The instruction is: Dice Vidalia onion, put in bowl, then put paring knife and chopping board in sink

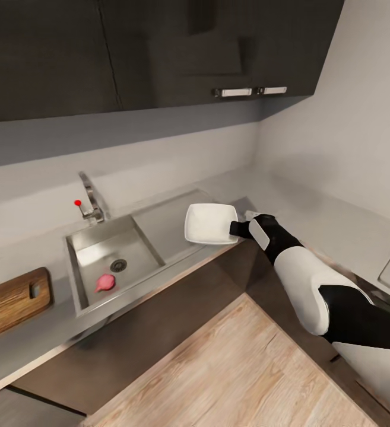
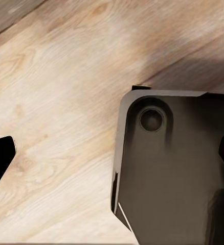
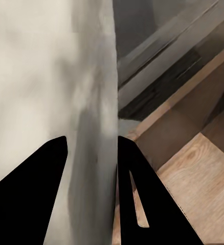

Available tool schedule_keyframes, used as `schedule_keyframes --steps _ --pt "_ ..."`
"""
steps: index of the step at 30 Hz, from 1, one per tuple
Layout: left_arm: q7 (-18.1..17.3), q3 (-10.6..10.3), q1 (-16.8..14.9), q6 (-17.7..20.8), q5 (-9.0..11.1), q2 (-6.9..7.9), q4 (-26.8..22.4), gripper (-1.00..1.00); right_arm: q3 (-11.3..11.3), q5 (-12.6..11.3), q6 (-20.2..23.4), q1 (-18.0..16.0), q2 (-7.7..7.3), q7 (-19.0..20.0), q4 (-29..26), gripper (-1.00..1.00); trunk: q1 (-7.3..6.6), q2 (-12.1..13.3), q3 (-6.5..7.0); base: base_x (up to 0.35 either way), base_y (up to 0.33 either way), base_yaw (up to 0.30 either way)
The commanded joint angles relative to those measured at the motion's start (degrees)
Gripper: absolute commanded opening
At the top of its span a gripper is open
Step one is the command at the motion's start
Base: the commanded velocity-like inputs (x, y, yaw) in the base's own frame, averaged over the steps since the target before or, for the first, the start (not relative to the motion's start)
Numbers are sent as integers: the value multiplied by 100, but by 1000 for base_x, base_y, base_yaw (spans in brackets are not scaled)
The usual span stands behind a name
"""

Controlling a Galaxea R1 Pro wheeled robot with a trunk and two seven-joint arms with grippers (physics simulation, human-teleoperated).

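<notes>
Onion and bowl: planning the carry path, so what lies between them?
In the head view, only the sink's basin floor and bare drainboard separate the onion from the bowl.

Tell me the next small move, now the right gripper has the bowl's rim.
Probably carry the bowl left, over the sink toward the onion. The right gripper pinches its rim over the drainboard at the counter edge, the Vidalia onion sits in the sink, and the chopping board is bare.
</notes>
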Motion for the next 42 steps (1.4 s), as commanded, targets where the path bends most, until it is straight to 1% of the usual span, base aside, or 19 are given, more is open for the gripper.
schedule_keyframes --steps 1,12,17,27,38,42 --pt "0 8 -2 -13 7 -1 -1 100 -40 -68 20 -4 7 -52 -10 -100 1 -11 -3 -229 228 42" --pt "-4 4 -2 -13 7 6 3 100 -39 -72 20 -4 9 -52 114 -100 1 -11 11 -229 228 27" --pt "-6 8 -2 -13 7 6 6 100 -40 -65 13 -4 71 -52 152 -100 1 -11 11 -229 228 205" --pt "-7 8 -2 -13 7 5 14 100 -40 -64 12 -4 85 -52 158 -100 1 -11 11 -218 232 245" --pt "-8 8 -2 -13 7 3 15 100 -40 -64 12 -4 86 -52 158 -100 1 -11 11 -26 275 243" --pt "-8 8 -2 -13 7 4 15 100 -40 -64 12 -4 86 -52 158 -100 1 -11 11 0 287 85"
